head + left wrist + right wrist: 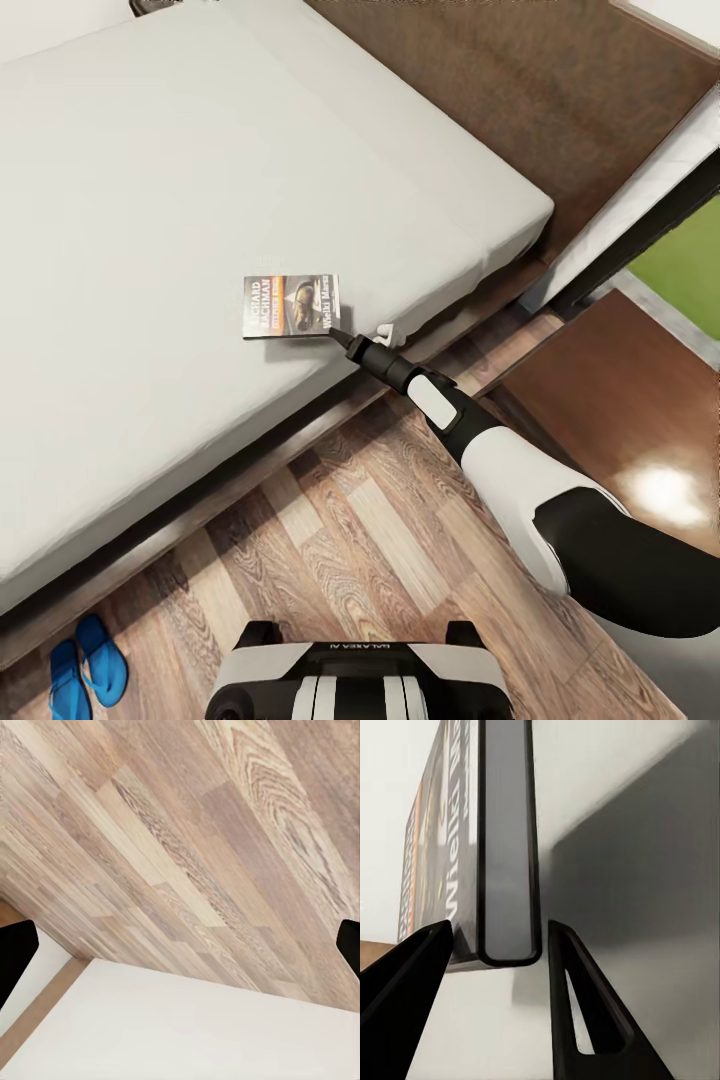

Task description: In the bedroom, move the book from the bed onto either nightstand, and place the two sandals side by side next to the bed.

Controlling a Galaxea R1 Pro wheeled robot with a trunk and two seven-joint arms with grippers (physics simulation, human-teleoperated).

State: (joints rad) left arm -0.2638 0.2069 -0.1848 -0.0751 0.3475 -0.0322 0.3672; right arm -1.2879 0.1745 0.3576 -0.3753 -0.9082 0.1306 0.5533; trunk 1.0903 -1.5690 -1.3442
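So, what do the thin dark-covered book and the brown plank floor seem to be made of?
The thin dark-covered book looks like a paperback: printed cover, pale page block at its edge in the right wrist view. The brown plank floor appears to be wood or wood-look laminate, with visible grain and a matte finish.

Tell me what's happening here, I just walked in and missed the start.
The robot is reaching its right arm over the bed, and the right tool is at the corner of the book held up just above the mattress. In the right wrist view its two fingers grip the book at its corner, one on each cover. The two blue sandals lie together on the floor by the bed. The nightstand is at the right.
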